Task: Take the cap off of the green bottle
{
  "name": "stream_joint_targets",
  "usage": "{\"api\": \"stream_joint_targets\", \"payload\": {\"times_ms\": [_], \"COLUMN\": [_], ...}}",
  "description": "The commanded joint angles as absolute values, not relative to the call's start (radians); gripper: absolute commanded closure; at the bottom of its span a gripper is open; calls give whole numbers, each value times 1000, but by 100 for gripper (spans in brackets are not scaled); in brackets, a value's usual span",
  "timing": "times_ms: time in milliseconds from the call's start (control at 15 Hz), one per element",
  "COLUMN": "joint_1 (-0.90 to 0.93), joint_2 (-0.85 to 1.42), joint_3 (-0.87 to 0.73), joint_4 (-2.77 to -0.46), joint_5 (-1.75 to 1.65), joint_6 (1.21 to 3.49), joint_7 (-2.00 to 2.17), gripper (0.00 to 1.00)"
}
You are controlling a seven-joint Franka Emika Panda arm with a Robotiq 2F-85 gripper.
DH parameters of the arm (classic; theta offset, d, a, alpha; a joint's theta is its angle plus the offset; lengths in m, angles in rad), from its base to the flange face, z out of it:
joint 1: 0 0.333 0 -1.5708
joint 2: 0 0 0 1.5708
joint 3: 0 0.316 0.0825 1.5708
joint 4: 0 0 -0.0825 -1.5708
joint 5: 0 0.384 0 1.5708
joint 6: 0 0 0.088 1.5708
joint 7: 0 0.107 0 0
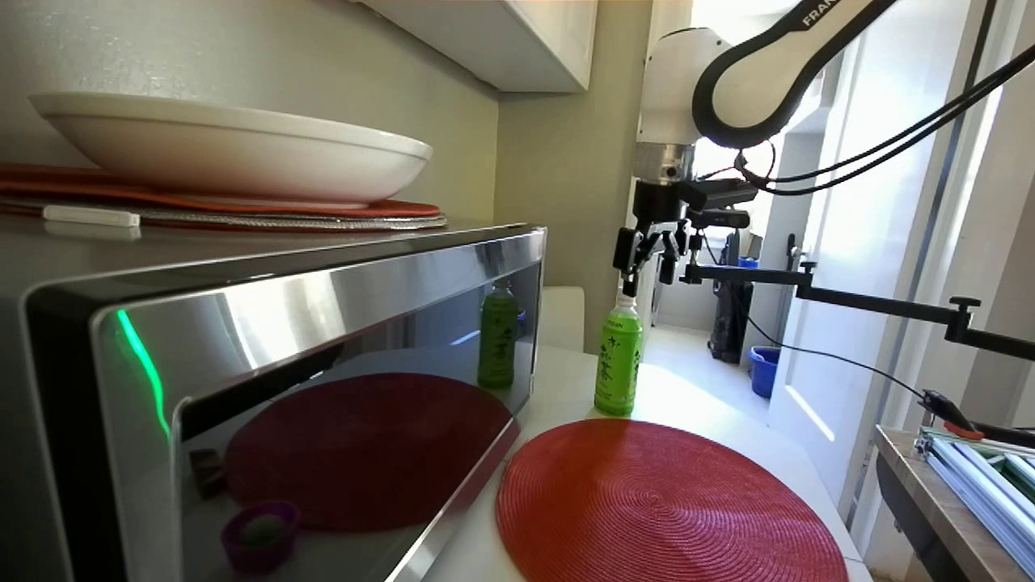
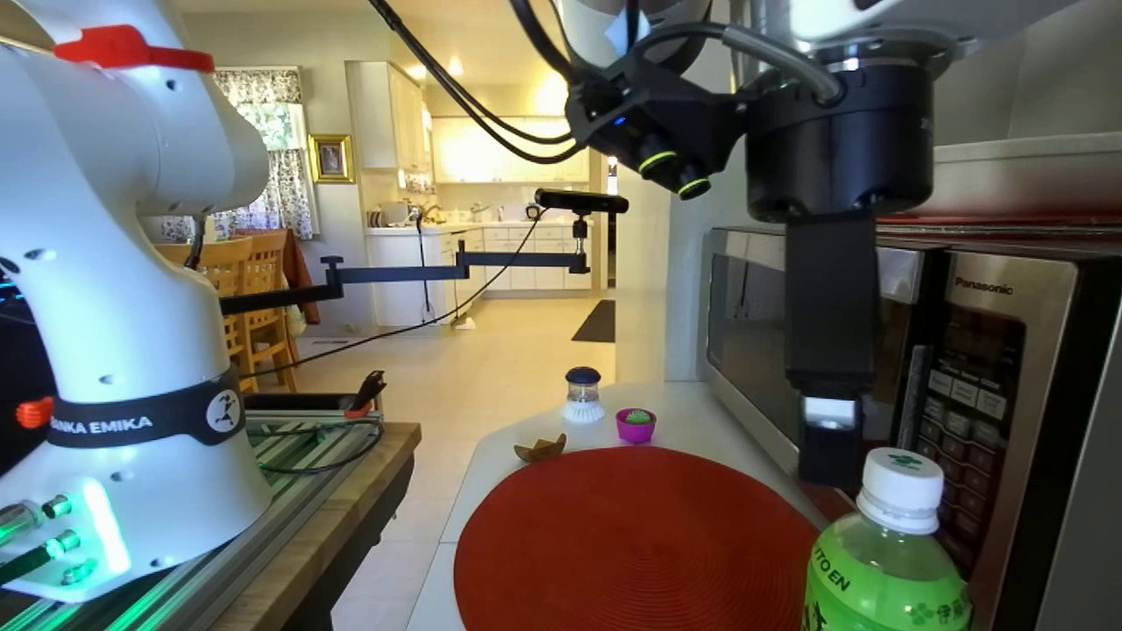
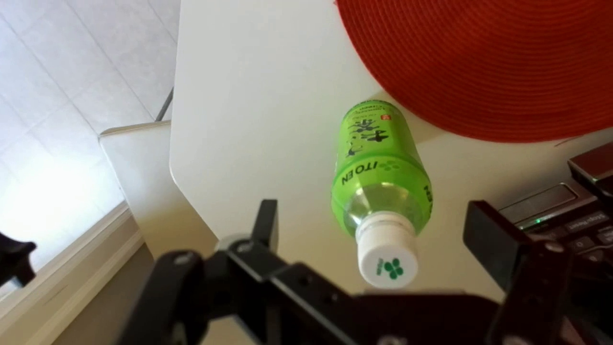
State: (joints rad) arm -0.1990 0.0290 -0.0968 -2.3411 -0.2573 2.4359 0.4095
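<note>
Green bottle (image 3: 382, 177) stands upright on the desk (image 3: 249, 96), the hand (image 3: 373, 226) spread apart near its fitted cap (image 3: 387, 251), seemingly lining up, so next it should centre and close there before twisting.

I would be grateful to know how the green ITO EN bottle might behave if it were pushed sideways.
The green ITO EN bottle stands upright, tall and narrow, so a push high up would probably tip it. Being round, it could then roll. Its clear shoulder looks like plastic, so it may flex somewhat under pressure.
</note>
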Motion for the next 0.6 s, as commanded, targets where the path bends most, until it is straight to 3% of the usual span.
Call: {"api": "stream_joint_targets", "payload": {"times_ms": [0,533], "joint_1": [-172,-162], "joint_2": [75,68], "joint_3": [-115,-132], "joint_4": [-2258,-2220], "joint_5": [-165,-163], "joint_6": [2367,2312], "joint_7": [374,402], "gripper": [0,0]}}
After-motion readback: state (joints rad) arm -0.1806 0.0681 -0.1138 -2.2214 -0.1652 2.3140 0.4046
